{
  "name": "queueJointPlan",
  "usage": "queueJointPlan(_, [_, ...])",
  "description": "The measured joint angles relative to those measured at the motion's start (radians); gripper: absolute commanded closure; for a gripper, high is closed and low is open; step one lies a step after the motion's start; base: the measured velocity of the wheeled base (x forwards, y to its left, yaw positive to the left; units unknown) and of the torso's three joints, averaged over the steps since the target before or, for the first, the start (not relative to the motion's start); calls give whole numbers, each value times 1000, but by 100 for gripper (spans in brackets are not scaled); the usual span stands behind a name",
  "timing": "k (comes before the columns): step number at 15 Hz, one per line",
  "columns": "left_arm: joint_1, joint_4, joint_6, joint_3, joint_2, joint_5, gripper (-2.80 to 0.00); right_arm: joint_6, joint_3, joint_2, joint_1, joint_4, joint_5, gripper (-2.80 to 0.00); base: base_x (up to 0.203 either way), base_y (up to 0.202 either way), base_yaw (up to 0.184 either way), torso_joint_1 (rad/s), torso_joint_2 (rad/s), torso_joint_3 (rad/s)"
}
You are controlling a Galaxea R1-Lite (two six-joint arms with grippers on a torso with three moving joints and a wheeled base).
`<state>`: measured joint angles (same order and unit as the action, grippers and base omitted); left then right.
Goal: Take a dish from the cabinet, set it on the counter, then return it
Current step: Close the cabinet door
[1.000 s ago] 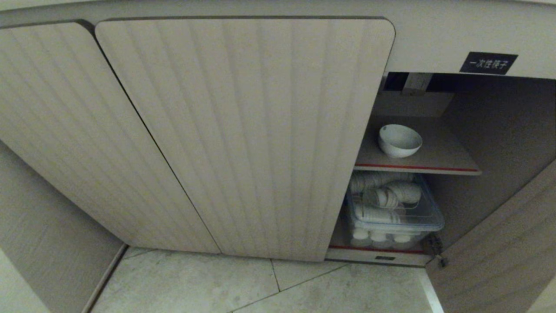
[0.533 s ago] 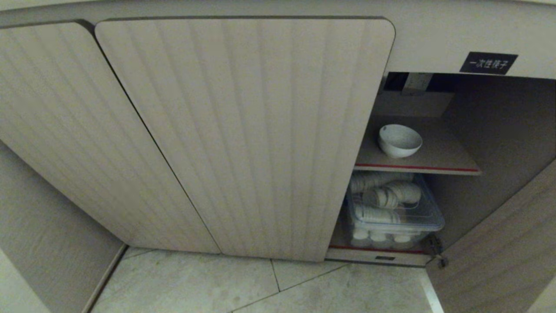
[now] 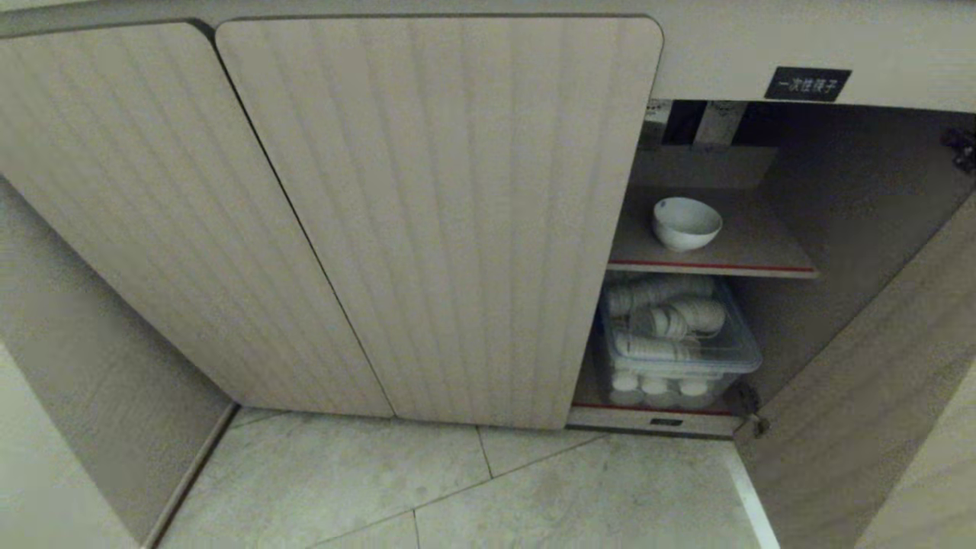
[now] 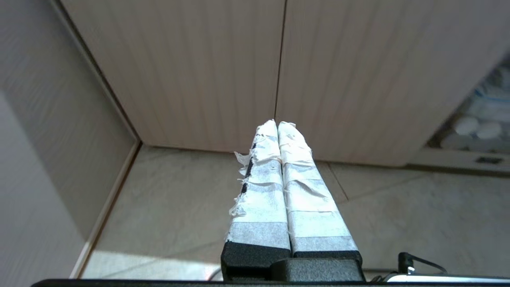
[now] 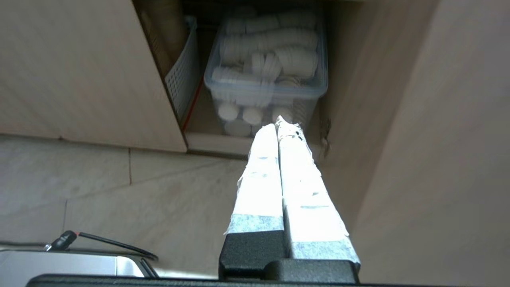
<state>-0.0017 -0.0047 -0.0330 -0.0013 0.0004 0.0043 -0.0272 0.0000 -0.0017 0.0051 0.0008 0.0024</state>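
Note:
The dish [image 3: 686, 222], a small white bowl, stands upright on the red-edged upper shelf [image 3: 762, 255] inside the cabinet [image 3: 457, 213], whose right-hand door [image 3: 862, 412] hangs open. Neither arm shows in the head view. My left gripper [image 4: 277, 122] is shut and empty, low over the floor in front of the two closed fluted doors. My right gripper [image 5: 277, 121] is also shut and empty, pointing toward the bottom of the open compartment. The counter is out of view.
A clear plastic box [image 3: 675, 351] [image 5: 267, 79] of stacked ribbed white cups fills the lower shelf under the dish. A white slotted basket [image 5: 181, 77] stands beside it. A black label [image 3: 807, 83] sits above the opening. Pale floor tiles [image 3: 473, 488] lie in front.
The whole head view has shifted: the cabinet and dish now sit a little higher, smaller and further left in the picture, so the camera has moved. The dish itself stays on its shelf.

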Motion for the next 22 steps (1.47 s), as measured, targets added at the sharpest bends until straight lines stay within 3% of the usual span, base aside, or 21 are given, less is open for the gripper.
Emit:
queueJointPlan(9, [0,1,0,0,0,0,0,0,0,0,0,-1,0,0,-184,0,-2,1,3,2])
queueJointPlan(22, [0,1,0,0,0,0,0,0,0,0,1,-1,0,0,0,0,0,0,0,0])
